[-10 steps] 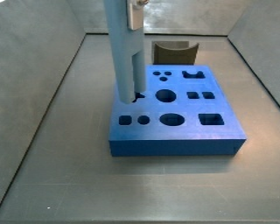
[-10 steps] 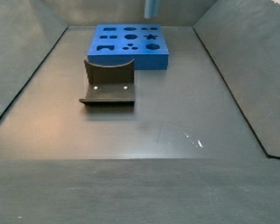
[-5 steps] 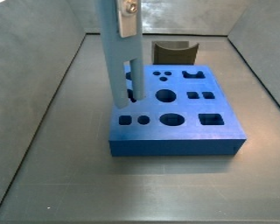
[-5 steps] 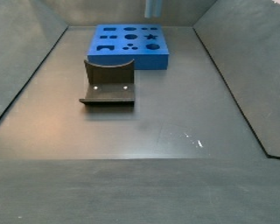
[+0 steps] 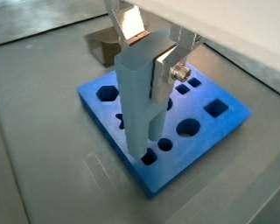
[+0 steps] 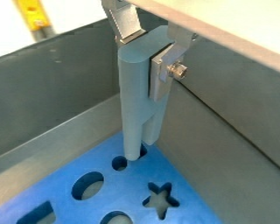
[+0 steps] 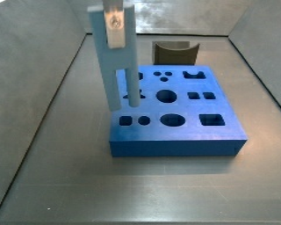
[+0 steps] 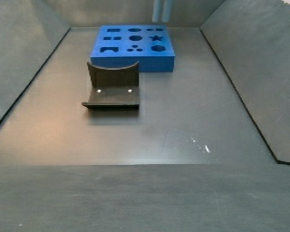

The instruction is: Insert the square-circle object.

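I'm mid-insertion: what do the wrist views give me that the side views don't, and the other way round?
The wrist views give a closer look at the gripper shut on the long pale peg, its lower end at a hole near the corner of the blue block.

Only the side views show the block's whole hole pattern.

Both show the peg upright over the block; whether it has entered the hole is unclear.
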